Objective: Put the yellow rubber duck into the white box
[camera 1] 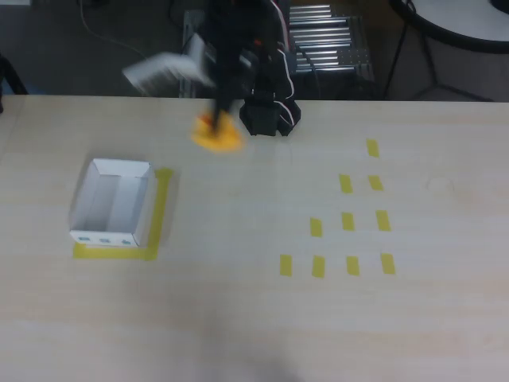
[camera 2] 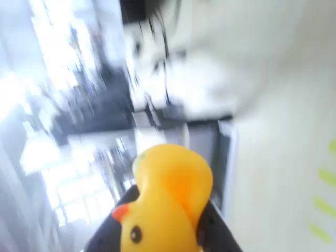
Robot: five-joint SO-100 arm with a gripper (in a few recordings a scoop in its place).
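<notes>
Gripper (camera 1: 216, 127): pinching the duck (camera 2: 168, 202) between its dark fingers (camera 2: 210, 231), as the wrist view shows
Duck position: held near the table's (camera 1: 254, 318) far edge, beside the arm base (overhead view blurred)
Box (camera 1: 113, 201): on the table, open top, inside a tape outline (camera 1: 161, 208)
Key relation: box lies down and left of the duck in the overhead view, well apart
Judgement: carry toward the box, release above it
</notes>
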